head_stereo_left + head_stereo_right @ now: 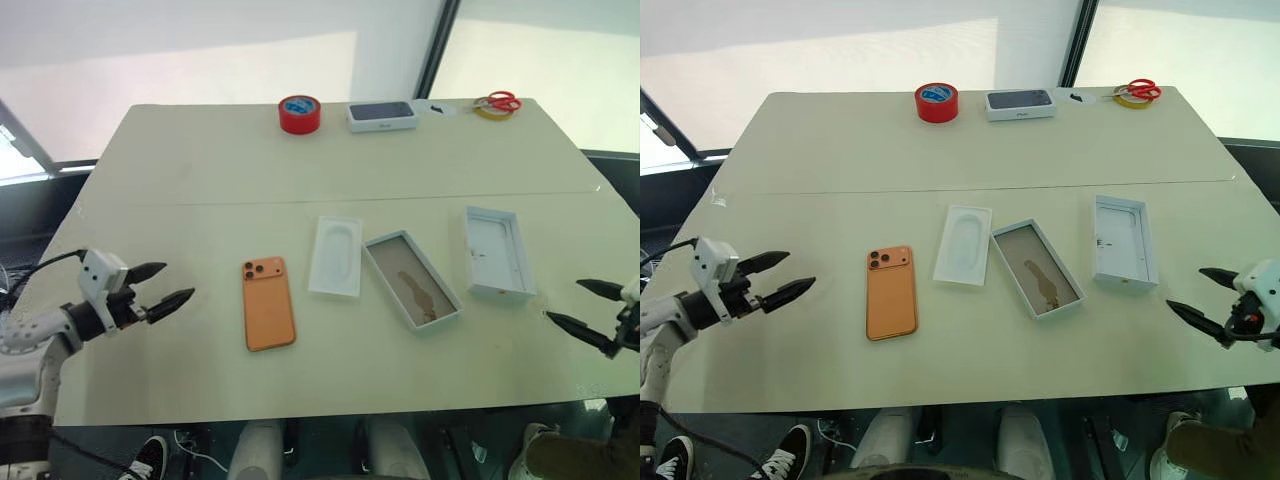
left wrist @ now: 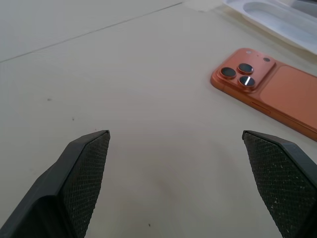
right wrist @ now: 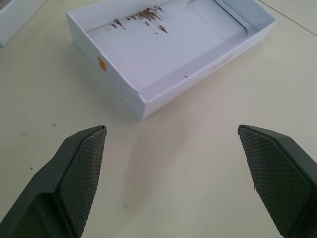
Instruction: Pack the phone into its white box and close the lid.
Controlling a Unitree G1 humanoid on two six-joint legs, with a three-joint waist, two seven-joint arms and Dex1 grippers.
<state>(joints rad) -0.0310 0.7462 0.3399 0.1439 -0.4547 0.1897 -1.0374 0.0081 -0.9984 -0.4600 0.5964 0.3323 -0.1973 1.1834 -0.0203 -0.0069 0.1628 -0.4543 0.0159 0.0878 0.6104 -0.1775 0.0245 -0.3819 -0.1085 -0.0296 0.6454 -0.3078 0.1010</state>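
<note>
The orange phone [image 1: 268, 302] lies flat on the table, back up, its camera block at the far corner [image 2: 243, 74]. To its right are a white insert [image 1: 336, 256] with an oval recess, then the white box [image 1: 390, 262], an open tray with a stained floor. The lid [image 1: 497, 255] lies inside up further right. My left gripper [image 1: 178, 281] hovers open left of the phone, nothing between its fingers. My right gripper [image 1: 562, 300] is open too, near the table's right edge, pointing at the lid [image 3: 163, 54].
At the table's far side stand a red tape roll [image 1: 300, 114], a white box with a dark top [image 1: 381, 115], and red-handled scissors with a yellow tape ring [image 1: 497, 104]. A seam crosses the tabletop behind the phone things.
</note>
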